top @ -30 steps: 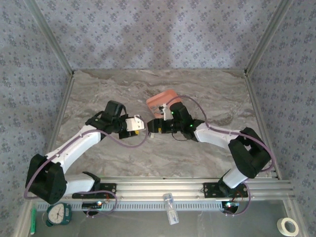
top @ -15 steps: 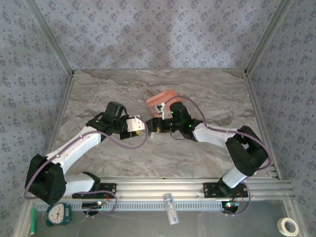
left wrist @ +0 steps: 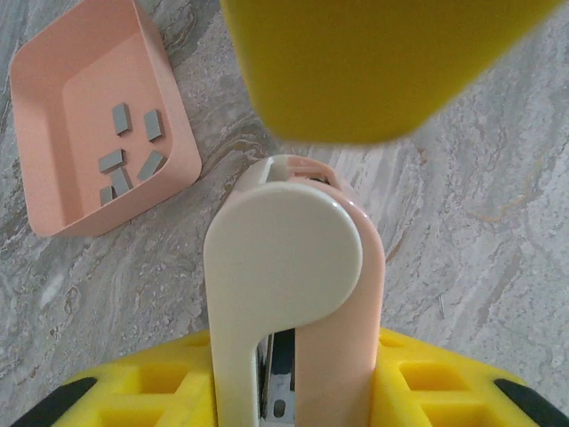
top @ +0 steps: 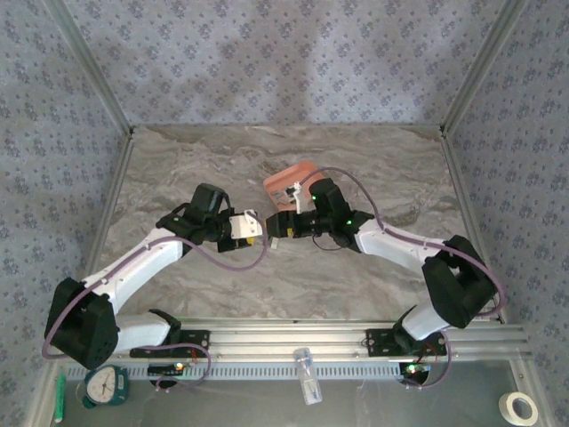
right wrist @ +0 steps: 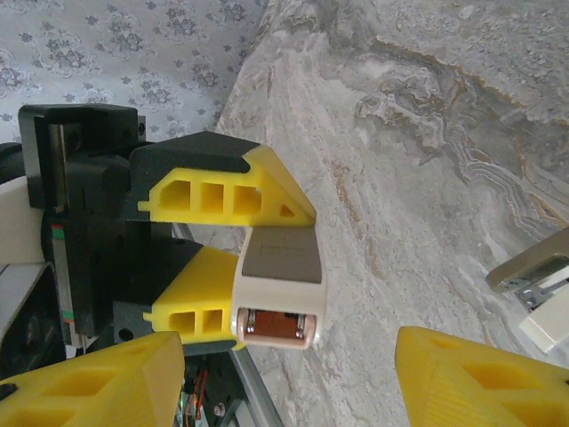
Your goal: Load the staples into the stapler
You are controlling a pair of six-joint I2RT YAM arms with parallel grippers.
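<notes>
Squarely between left jaws, stapler (left wrist: 286, 253).

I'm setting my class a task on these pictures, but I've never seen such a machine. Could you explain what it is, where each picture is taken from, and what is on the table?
These are two robot arms bolted to a marble-patterned table. One picture looks down from above; the other two come from a camera on each wrist. The left end effector is shut on a small pink-and-white stapler. The right end effector is open, facing the stapler from close by. A pink tray on the table holds a few loose grey staples.
</notes>
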